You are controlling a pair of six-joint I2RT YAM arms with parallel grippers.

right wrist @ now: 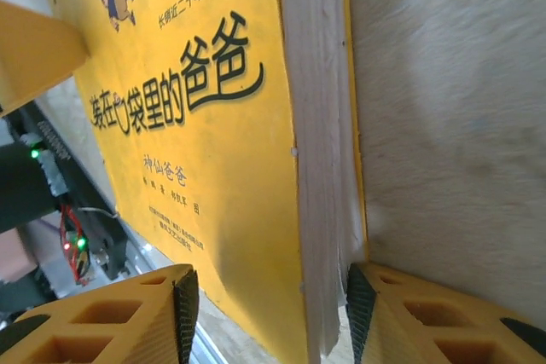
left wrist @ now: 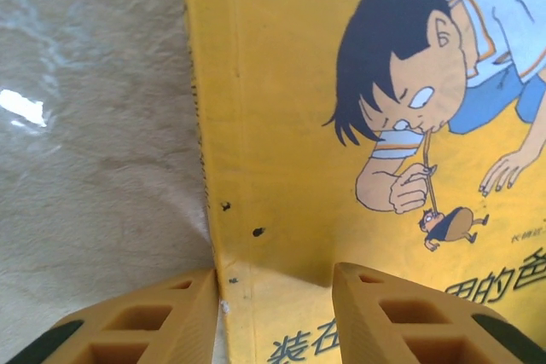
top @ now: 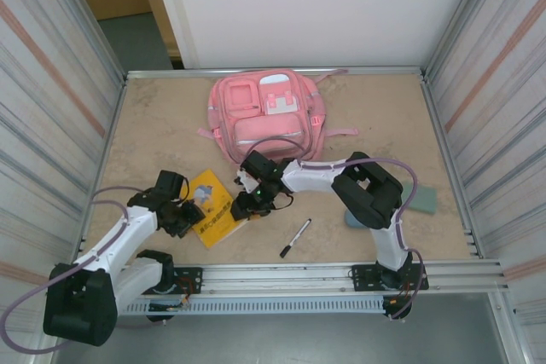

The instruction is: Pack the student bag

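The student bag (top: 267, 117), pink with zip pockets, lies flat at the back middle of the table. A yellow picture book (top: 217, 206) lies in front of it, between my two grippers. My left gripper (top: 189, 215) stands open at the book's left side. In the left wrist view the book (left wrist: 299, 125) has its spine edge between that gripper's (left wrist: 277, 296) fingers, one finger beside the spine and one over the cover. My right gripper (top: 252, 202) is at the book's right side. Its jaws (right wrist: 269, 313) are open around the page edge of the book (right wrist: 222, 168), with a gap at the cover-side pad.
A black pen (top: 295, 238) lies right of the book near the front rail. A flat green object (top: 422, 200) sits by the right arm, with a small bluish item (top: 354, 219) beside the arm's base. Metal walls enclose the table on the left and right.
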